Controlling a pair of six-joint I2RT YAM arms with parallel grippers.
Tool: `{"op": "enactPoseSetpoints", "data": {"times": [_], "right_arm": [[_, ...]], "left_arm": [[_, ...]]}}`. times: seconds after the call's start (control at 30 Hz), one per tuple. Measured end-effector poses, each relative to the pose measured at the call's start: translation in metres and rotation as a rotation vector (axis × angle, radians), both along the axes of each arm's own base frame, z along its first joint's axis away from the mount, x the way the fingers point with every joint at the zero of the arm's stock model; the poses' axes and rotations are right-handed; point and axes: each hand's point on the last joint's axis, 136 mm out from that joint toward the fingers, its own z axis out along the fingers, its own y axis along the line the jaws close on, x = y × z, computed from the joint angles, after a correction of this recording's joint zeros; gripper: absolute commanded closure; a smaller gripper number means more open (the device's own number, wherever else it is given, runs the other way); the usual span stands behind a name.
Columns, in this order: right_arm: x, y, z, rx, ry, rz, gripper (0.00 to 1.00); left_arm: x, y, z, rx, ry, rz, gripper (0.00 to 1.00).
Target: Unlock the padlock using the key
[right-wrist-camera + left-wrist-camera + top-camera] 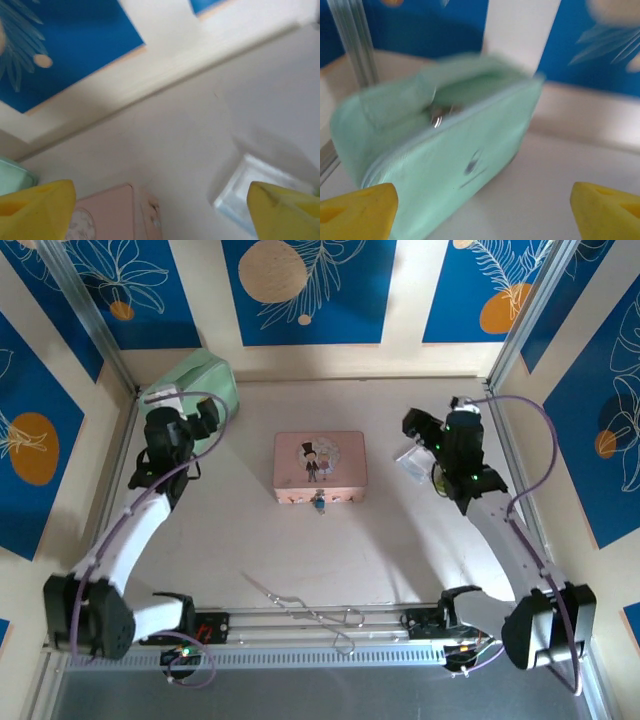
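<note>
- The padlock (318,502) hangs at the latch on the 6 o'clock side of the pink tin (320,465) in the middle of my overhead view. It is tiny, grey with a teal bit, and nothing is on it.
- I cannot pick out the key for certain. A small shiny metal bit (437,120) shows in the open mouth of the mint pouch (450,155), which sits at 10 o'clock from the tin, in the far corner. Blur keeps me from saying what it is.
- My left fingers (360,210) are spread wide and hold nothing. They point at the pouch from just beside it, on its 6 o'clock side.
- My right fingers (285,210) are likewise spread and empty. They hover at 3 o'clock from the tin, with a clear tray (245,190) just beside them.
- A bent wire tool (310,615) lies at 6 o'clock near the arm bases, well apart from the lock.
- I judge this to be the very start: the key is yet to be fetched and the lock is untouched.
- Next, I would send the left fingers into the pouch mouth and pinch the key by its head, blade clear. The right fingers should brace the lock, which looks light enough to swing.
</note>
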Motion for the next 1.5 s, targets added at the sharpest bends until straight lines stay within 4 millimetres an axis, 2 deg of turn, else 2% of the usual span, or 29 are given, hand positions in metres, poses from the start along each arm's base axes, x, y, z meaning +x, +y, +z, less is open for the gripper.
{"op": "enactPoseSetpoints", "data": {"times": [0.03,0.1,0.13,0.2,0.23,0.33,0.4,0.43,0.53,0.63,0.73,0.9,1.1,1.27,1.5], "right_arm": [[-0.009,0.004,-0.016,0.01,0.066,-0.001,0.16],[-0.03,0.034,-0.053,-0.009,0.215,0.077,0.24],[-0.045,0.056,-0.067,-0.031,0.274,0.147,0.24],[-0.073,0.096,-0.079,-0.075,0.33,0.288,0.23],[-0.088,0.117,-0.08,-0.097,0.331,0.362,0.16],[-0.126,0.164,-0.08,-0.162,0.254,0.535,0.18],[-0.143,0.178,-0.091,-0.178,0.228,0.602,0.19],[-0.146,0.18,-0.099,-0.178,0.233,0.614,0.19],[-0.144,0.18,-0.123,-0.165,0.285,0.627,0.28],[-0.137,0.19,-0.138,-0.145,0.313,0.646,0.37],[-0.134,0.206,-0.16,-0.126,0.357,0.682,0.38],[-0.131,0.221,-0.195,-0.135,0.43,0.705,0.39],[-0.112,0.236,-0.201,-0.105,0.385,0.7,0.38],[-0.096,0.238,-0.206,-0.083,0.362,0.682,0.36],[-0.088,0.243,-0.204,-0.075,0.321,0.684,0.33]], "left_arm": [[-0.01,-0.021,0.007,-0.038,-0.008,-0.051,0.16],[-0.031,-0.065,0.0,-0.09,0.027,-0.169,0.18],[-0.041,-0.084,-0.013,-0.107,0.061,-0.226,0.19],[-0.062,-0.115,-0.054,-0.13,0.16,-0.324,0.2],[-0.073,-0.125,-0.08,-0.14,0.224,-0.358,0.21],[-0.102,-0.135,-0.145,-0.178,0.397,-0.402,0.24],[-0.113,-0.139,-0.164,-0.205,0.458,-0.416,0.25],[-0.117,-0.141,-0.167,-0.22,0.474,-0.422,0.25],[-0.121,-0.149,-0.166,-0.266,0.485,-0.439,0.27],[-0.122,-0.153,-0.165,-0.311,0.489,-0.436,0.31],[-0.123,-0.152,-0.17,-0.353,0.498,-0.418,0.34],[-0.128,-0.153,-0.188,-0.414,0.535,-0.403,0.4],[-0.129,-0.156,-0.19,-0.43,0.544,-0.41,0.45],[-0.133,-0.158,-0.193,-0.455,0.546,-0.422,0.48],[-0.141,-0.16,-0.204,-0.48,0.57,-0.432,0.52]]}}
